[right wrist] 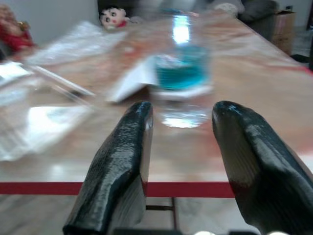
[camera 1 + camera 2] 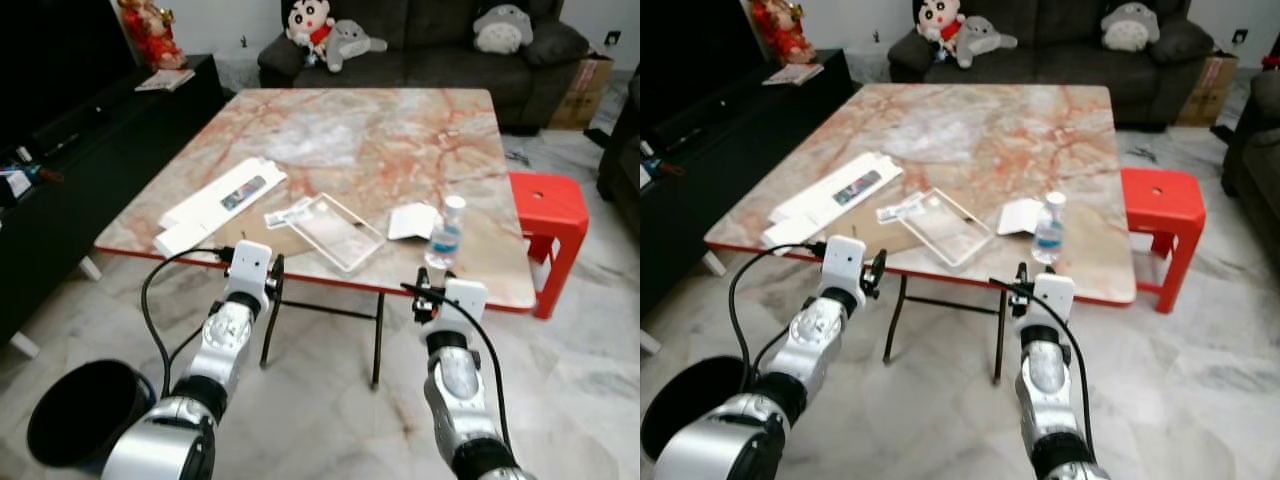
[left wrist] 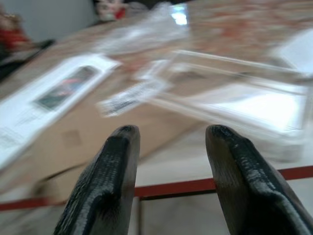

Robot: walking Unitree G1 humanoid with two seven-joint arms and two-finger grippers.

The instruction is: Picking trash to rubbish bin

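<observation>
Both arms are raised at the near edge of the marble worktop [image 2: 400, 130], nothing grasped yet. The right gripper [image 1: 182, 147] has its fingers apart and lines up on the plastic bottle [image 2: 445, 232], which stands upright near the worktop's near edge, just beside a white paper piece [image 2: 412, 220]. The left gripper [image 3: 171, 161], fingers also apart, faces the clear plastic tray [image 2: 335, 230] and a small printed slip [image 3: 124, 98].

Risks, as judged: the bottle is tall, light and close to the edge, so a finger clipping it off-centre could tip it or roll it off onto the floor. The tray is flat and slick, likely to slide rather than lift. The flat white box [image 2: 225, 195] and the brown cardboard [image 2: 270, 243] overhang near the edge and could get dragged off.

Containers: the black rubbish bin [image 2: 80, 415] sits on the floor at the robot's left, well apart from the trash; its inside is too dark to tell contents. The bottle looks nearly empty, with a blue label. The tray looks empty.
</observation>
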